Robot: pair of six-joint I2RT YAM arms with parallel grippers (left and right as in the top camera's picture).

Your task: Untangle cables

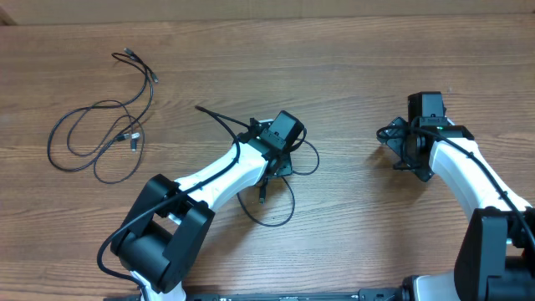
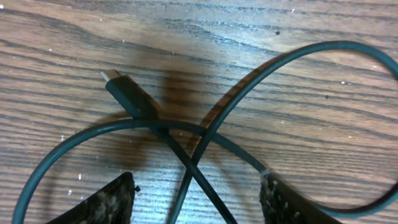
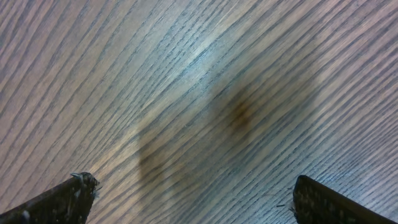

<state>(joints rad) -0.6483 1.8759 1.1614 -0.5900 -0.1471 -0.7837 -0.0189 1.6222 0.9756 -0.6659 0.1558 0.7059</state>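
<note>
left tool (image 2: pixel 198 193), jaws apart, over crossed cable (image 2: pixel 281 61) loops

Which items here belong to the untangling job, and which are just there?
Job:
- looped thin cables, upper left
- thin cable with plug, mid-table

Not the job:
- thick black wiring on the arms
- wooden table

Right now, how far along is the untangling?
Done: the far-left cables lie apart from the centre cable, though looped. In hand: left gripper open above the centre cable's crossing beside its plug, gripping nothing. Left: undo that crossing; right gripper open over bare table.
</note>
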